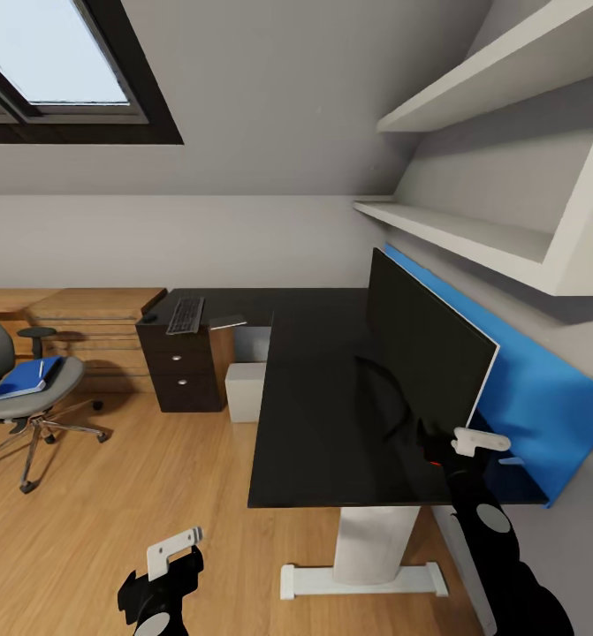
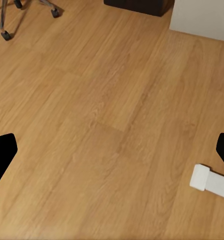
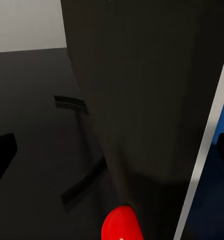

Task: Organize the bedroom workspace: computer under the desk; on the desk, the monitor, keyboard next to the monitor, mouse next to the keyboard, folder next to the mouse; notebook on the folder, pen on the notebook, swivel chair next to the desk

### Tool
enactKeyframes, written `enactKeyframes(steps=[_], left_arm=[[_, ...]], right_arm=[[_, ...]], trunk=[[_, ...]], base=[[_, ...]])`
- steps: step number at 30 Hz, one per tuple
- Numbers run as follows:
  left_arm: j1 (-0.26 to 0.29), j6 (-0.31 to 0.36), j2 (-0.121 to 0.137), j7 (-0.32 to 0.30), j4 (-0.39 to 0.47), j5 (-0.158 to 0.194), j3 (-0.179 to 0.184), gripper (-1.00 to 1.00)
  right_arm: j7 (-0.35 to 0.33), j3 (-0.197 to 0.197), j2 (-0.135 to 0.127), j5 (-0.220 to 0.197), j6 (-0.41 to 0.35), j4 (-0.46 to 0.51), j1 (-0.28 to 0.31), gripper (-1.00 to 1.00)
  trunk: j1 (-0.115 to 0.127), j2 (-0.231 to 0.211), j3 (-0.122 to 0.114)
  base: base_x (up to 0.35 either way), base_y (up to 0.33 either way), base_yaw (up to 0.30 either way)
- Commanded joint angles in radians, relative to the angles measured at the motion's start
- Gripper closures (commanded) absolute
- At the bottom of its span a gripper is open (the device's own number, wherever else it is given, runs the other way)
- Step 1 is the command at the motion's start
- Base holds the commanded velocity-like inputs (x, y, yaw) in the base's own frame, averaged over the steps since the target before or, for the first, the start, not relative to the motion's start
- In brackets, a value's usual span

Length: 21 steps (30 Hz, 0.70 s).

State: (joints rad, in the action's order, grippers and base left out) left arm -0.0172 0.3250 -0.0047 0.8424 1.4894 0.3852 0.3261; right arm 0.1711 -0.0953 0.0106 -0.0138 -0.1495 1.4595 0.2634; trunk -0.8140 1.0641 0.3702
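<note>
**Monitor on the desk, folder on the chair**

The monitor (image 1: 424, 367) stands upright on the black desk (image 1: 314, 415), its dark screen angled toward the room and a blue panel (image 1: 543, 415) behind it on the wall. The right gripper (image 1: 451, 446) hovers at the monitor's near lower corner — in the right wrist view its fingers sit wide apart, released, with the dark screen (image 3: 142, 85) close ahead and a red tip (image 3: 122, 226) low in that view.

The left gripper (image 1: 168, 579) hangs over the wooden floor (image 2: 101, 125) in front of the desk, fingers spread and grasping nothing; the desk's white foot (image 2: 212, 181) lies nearby.

The keyboard (image 1: 186, 314) rests on a dark drawer cabinet (image 1: 181, 371) at the far end of the desk, with a small dark mouse (image 1: 148, 318) just beside it. The blue folder (image 1: 24, 378) lies on the seat of the grey swivel chair (image 1: 26, 402) — well apart from the desk.
</note>
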Motion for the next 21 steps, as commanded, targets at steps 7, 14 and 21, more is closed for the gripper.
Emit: enactKeyframes(steps=[7,14,21], left_arm=[[0.000,0.005,0.000,0.002,0.002,0.004,0.001,-1.00],[0.000,0.005,0.000,0.001,0.002,0.005,0.001,-1.00],[0.000,0.005,0.000,0.001,0.002,0.006,0.001,-1.00]], right_arm=[[0.002,-0.001,0.000,-0.001,-0.005,0.002,0.000,-1.00],[0.002,-0.001,0.000,-0.002,-0.005,0.002,0.000,-1.00],[0.002,0.000,0.001,-0.003,-0.006,0.000,0.000,-1.00]], trunk=[[0.000,0.001,0.001],[0.000,0.001,0.001],[0.000,0.001,0.001]], base=[[-0.161,0.000,0.000],[-0.326,0.000,0.000],[-0.333,0.000,0.000]])
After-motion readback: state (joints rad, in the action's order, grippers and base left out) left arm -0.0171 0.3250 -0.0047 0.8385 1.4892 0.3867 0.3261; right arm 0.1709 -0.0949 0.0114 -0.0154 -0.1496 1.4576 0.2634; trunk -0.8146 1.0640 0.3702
